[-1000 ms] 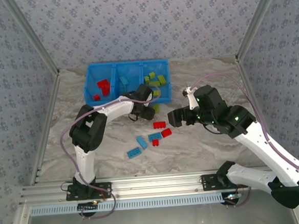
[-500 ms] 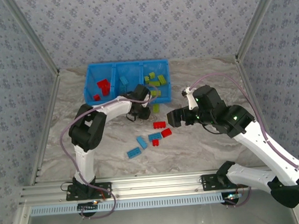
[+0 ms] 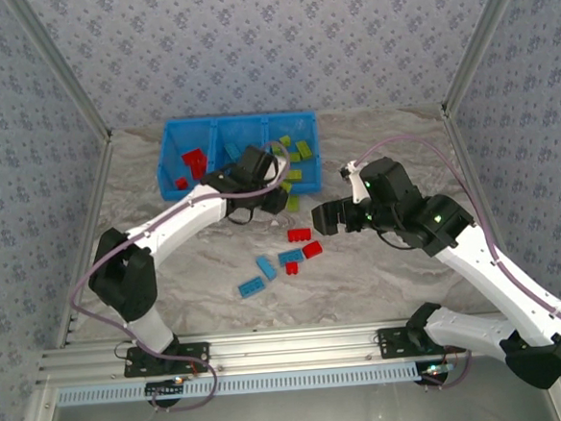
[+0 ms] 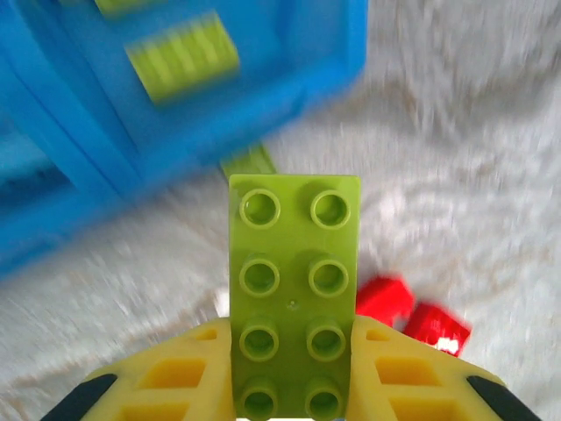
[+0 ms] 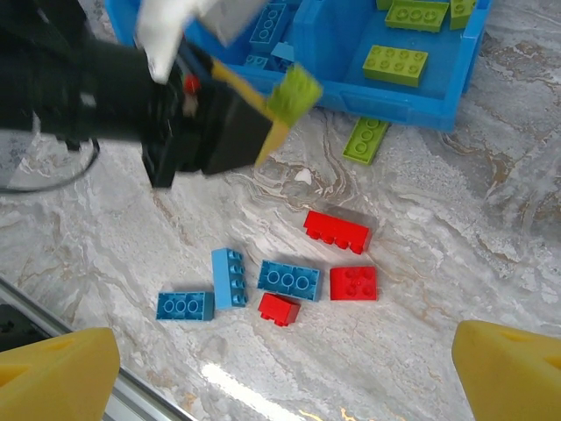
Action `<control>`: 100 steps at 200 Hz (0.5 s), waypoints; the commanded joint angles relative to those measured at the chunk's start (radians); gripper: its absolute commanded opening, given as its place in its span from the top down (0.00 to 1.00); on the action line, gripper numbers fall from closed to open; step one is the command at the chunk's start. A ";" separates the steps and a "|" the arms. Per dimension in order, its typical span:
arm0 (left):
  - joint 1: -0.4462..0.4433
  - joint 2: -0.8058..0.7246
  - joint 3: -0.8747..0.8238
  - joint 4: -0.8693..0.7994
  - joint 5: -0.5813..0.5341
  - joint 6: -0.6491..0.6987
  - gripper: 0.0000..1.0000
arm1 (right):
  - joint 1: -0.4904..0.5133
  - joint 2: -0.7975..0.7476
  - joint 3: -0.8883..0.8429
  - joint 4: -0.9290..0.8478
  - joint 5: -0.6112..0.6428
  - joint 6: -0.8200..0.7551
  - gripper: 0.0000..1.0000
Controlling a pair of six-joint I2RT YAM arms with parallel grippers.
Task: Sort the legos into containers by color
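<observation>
My left gripper point(image 4: 294, 386) is shut on a yellow-green lego point(image 4: 294, 298), held in the air just in front of the blue bin's point(image 4: 88, 158) near right corner. From above, that gripper point(image 3: 275, 193) hangs at the containers' point(image 3: 171, 155) front wall. The compartments hold red point(image 3: 194, 162), blue point(image 3: 232, 151) and green legos point(image 3: 300, 151), left to right. My right gripper point(image 3: 324, 217) is open and empty, above the loose legos: three red point(image 5: 337, 231) and three blue point(image 5: 289, 280). A flat green lego point(image 5: 366, 140) lies against the bin's front wall.
The left arm's forearm point(image 3: 189, 217) stretches over the table left of the loose pile. The two grippers are close together near the bin's right end. Bare marble lies to the right and front of the pile.
The left gripper shut on the green lego and lifted it off the table toward the bin. The left arm's elbow swung out to the left. The right gripper barely moved.
</observation>
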 commanded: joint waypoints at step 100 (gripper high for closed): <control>0.059 0.520 0.839 -0.202 -0.046 0.007 0.39 | -0.012 -0.129 -0.073 -0.074 0.170 0.110 0.00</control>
